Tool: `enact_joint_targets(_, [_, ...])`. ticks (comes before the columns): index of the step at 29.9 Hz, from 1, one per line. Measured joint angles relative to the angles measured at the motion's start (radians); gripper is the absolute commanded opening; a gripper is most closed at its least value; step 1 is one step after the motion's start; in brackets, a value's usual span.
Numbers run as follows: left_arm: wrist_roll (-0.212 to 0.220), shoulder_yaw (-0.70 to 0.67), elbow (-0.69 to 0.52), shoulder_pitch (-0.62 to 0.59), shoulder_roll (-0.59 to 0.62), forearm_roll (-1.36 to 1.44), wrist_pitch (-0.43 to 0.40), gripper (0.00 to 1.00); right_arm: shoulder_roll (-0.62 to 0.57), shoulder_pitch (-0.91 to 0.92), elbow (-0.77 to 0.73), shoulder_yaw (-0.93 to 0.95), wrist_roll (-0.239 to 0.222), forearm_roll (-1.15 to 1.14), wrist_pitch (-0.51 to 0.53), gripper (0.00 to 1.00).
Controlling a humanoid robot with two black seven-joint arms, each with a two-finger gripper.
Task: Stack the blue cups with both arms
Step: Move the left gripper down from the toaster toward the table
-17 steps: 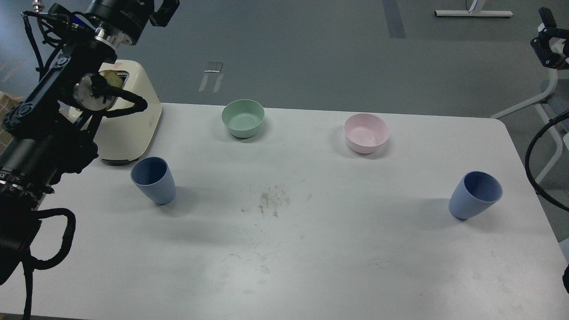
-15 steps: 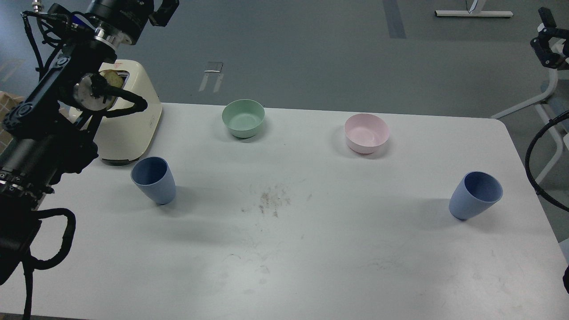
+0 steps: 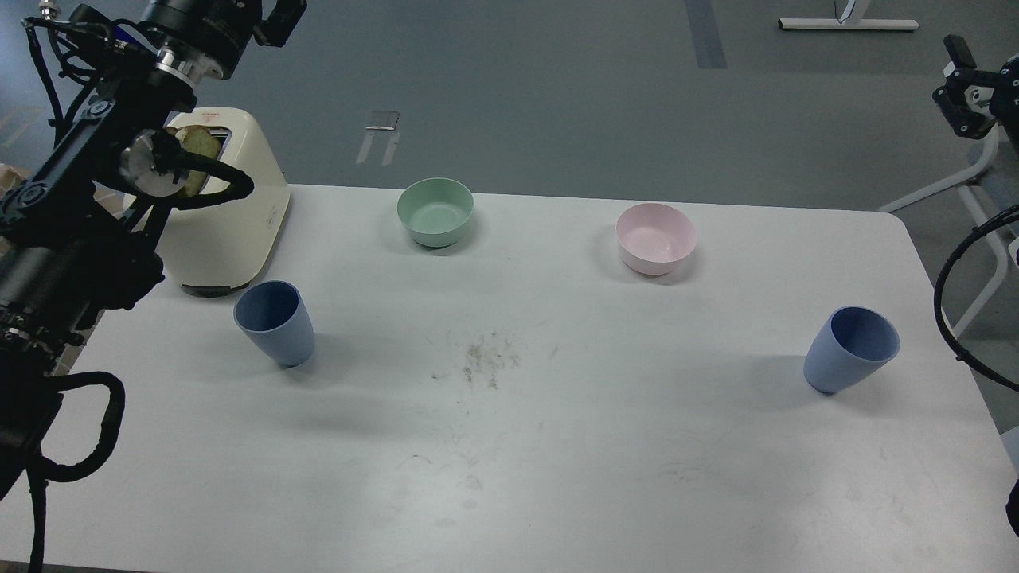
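left gripper (image 3: pixel 279 20): raised past the table's far-left corner, cut by the frame top, grip state cannot be told | right gripper (image 3: pixel 959 99): beyond the far-right corner, small and dark, state cannot be told | left blue cup (image 3: pixel 275 322): upright near the left edge, just beside the cream toaster (image 3: pixel 227 215) | right blue cup (image 3: pixel 850 348): upright near the right edge | green bowl (image 3: pixel 435 211), pink bowl (image 3: pixel 655 237): along the far edge, well apart | white table (image 3: pixel 557 477)

On my surface (image 3: pixel 557 446), one cup (image 3: pixel 275 322) near left, just before the toaster (image 3: pixel 227 215), other cup (image 3: pixel 850 348) near right, well apart, two bowls (image 3: pixel 435 211) (image 3: pixel 655 238) behind, between them.
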Motion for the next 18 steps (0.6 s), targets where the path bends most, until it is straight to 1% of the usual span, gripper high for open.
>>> enact_joint_targets(2, [-0.002, 0.005, -0.005, 0.008, 0.014, 0.007, -0.012, 0.98, -0.003, 0.001, -0.002, 0.001, -0.001, 0.001, 0.0, 1.0])
enact_joint_targets(5, [-0.014, 0.008, -0.042, 0.038, 0.034, 0.015, -0.026, 0.97, -0.004, -0.005, -0.002, 0.005, -0.001, 0.01, 0.0, 1.0])
enact_joint_targets(10, [-0.04, 0.009, -0.179, 0.118, 0.115, 0.092, -0.024, 0.97, 0.001, -0.032, 0.004, 0.011, 0.005, 0.049, 0.0, 1.0])
enact_joint_targets(13, [-0.048, 0.009, -0.288, 0.181, 0.199, 0.197, -0.022, 0.97, -0.001, -0.039, 0.006, 0.014, 0.006, 0.055, 0.0, 1.0])
enact_joint_targets(18, [-0.05, -0.004, -0.519, 0.339, 0.378, 0.42, -0.012, 0.96, -0.005, -0.05, 0.01, 0.025, 0.009, 0.056, 0.0, 1.0])
